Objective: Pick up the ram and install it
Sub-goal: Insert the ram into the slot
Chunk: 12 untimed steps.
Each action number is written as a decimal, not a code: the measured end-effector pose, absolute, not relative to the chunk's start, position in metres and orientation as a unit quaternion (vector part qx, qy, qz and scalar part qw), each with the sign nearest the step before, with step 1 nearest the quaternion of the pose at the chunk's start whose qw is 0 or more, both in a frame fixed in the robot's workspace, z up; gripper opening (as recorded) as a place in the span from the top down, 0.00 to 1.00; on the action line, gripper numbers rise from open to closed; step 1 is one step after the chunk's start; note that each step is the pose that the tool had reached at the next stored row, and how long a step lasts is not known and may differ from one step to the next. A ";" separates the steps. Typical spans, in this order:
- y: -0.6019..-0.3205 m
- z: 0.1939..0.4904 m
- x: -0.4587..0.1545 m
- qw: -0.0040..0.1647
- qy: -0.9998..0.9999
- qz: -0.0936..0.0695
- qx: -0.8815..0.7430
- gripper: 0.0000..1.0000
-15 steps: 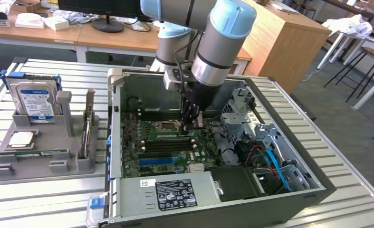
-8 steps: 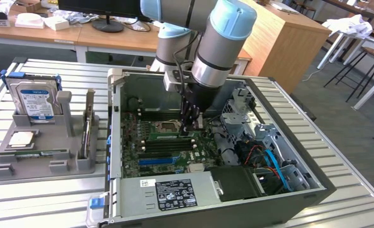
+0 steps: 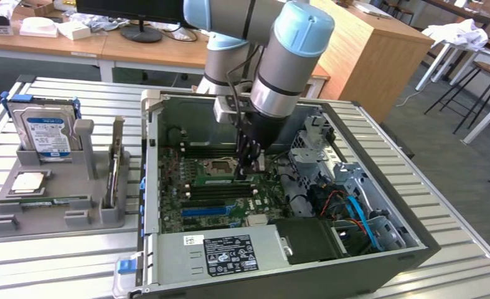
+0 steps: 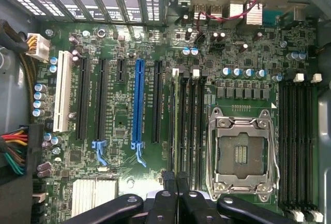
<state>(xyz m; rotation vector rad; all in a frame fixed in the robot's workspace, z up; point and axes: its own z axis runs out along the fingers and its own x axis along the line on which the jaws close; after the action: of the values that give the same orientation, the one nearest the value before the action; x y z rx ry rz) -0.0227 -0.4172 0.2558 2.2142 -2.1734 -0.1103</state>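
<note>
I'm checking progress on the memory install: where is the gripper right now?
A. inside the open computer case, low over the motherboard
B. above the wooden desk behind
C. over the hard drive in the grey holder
A: the gripper hangs inside the open computer case, low over the motherboard beside the CPU socket, well away from the hard drive.

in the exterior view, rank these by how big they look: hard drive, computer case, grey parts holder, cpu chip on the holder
1. computer case
2. grey parts holder
3. hard drive, standing upright in the holder
4. cpu chip
All sit at a similar distance from the camera, so the order looks safe.
</note>
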 end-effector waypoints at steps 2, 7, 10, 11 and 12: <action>-0.417 0.254 -0.023 0.019 -0.700 -0.036 0.713 0.89; -0.417 0.249 -0.023 0.019 -0.700 -0.036 0.713 0.89; -0.417 0.249 -0.023 0.019 -0.700 -0.035 0.713 0.89; -0.417 0.249 -0.023 0.019 -0.700 -0.035 0.713 0.89; -0.417 0.249 -0.023 0.019 -0.700 -0.035 0.713 0.89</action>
<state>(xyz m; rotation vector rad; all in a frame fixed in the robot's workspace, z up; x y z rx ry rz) -0.0227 -0.4173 0.2486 2.2141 -2.1732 -0.1101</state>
